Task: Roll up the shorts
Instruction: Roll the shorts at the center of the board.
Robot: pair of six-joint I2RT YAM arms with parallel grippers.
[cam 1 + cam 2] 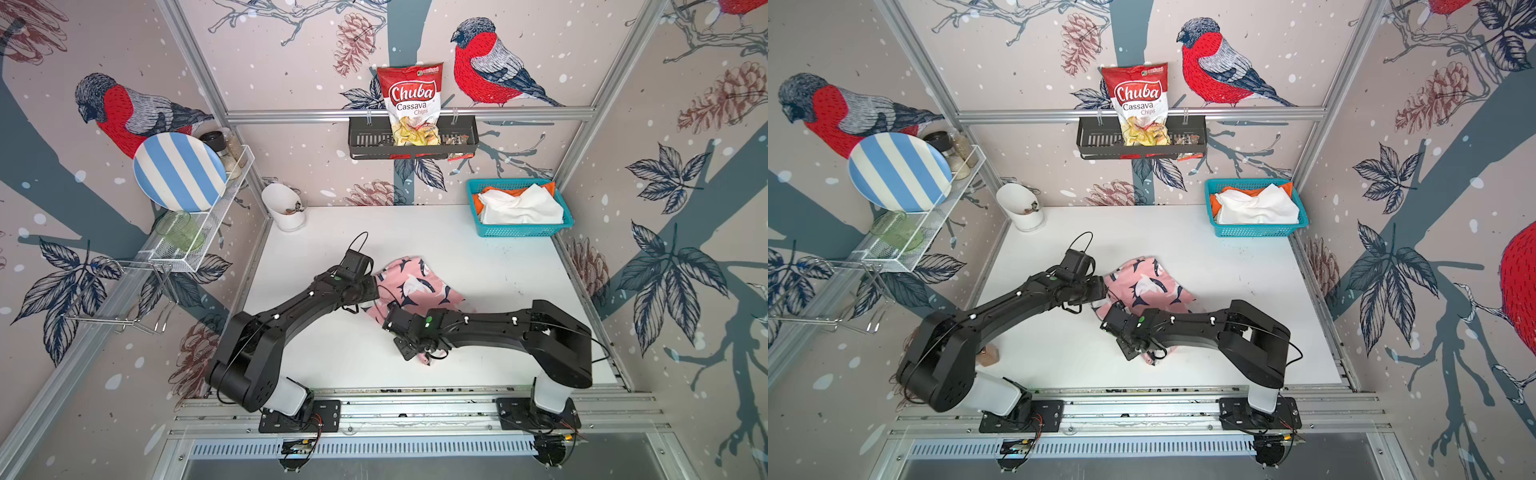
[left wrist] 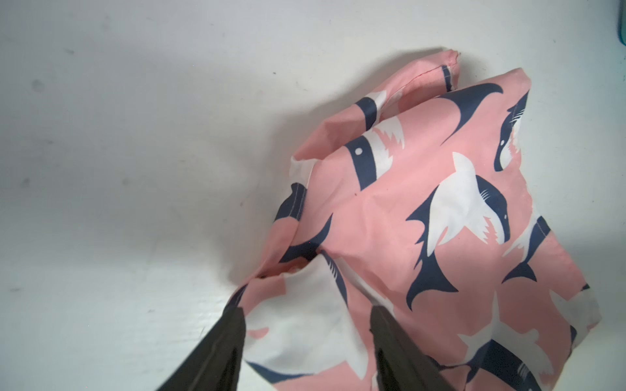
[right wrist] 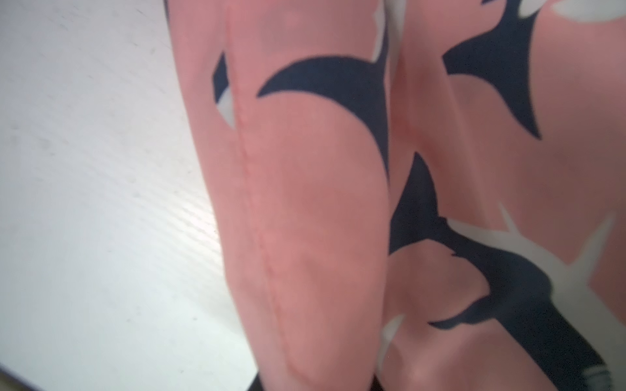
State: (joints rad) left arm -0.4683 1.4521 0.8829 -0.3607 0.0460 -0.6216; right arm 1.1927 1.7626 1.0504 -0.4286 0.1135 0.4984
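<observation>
Pink shorts (image 2: 440, 210) lie bunched between the parted jaws of my left pincer (image 2: 306, 310), the right pincer (image 1: 415, 351) I cannot tell; I judge smoothing flat must precede tight rolling.

Eyes go to the chip bag (image 1: 410, 104), up at twelve o'clock against the back wall and plain in both top views (image 1: 1138, 104). Big white script on a red oval reads "Chuba". Right beneath it, on the white band, dark letters spell "Cassava". Under that, smaller and in red, is "Chips". At the bag's one o'clock corner there's a small green badge with lettering, too tiny to make out. The bag stands in a black rack (image 1: 365, 139). At the bag's four o'clock a small packet (image 1: 457, 140) lies in that rack, with print on it too small to read.
</observation>
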